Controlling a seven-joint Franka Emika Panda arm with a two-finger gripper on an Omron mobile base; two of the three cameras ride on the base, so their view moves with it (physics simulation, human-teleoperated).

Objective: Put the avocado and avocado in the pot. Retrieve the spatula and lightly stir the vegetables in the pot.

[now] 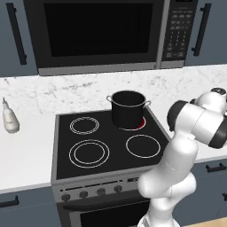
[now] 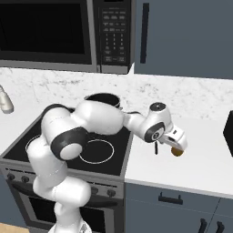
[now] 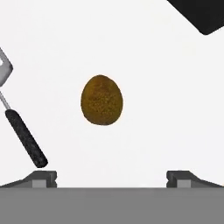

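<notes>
jaws (image 3: 112,177) spread wide over the avocado (image 3: 101,100) on the counter (image 3: 153,65), spatula (image 3: 19,127) beside; pot's (image 1: 127,108) contents can't be told.

Base views flank stove (image 1: 106,146); hand view close above counter (image 3: 153,65).

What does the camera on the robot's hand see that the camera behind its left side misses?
The hand view looks down on a brown avocado lying on the white counter, centred between the open gripper's fingertips, with a black-handled spatula off to one side and a dark corner at the top edge. The left base view instead shows the stove, the dark pot on a glowing red burner, the microwave above and a small bottle. Shared: the white counter; otherwise I cannot match anything between them.
</notes>
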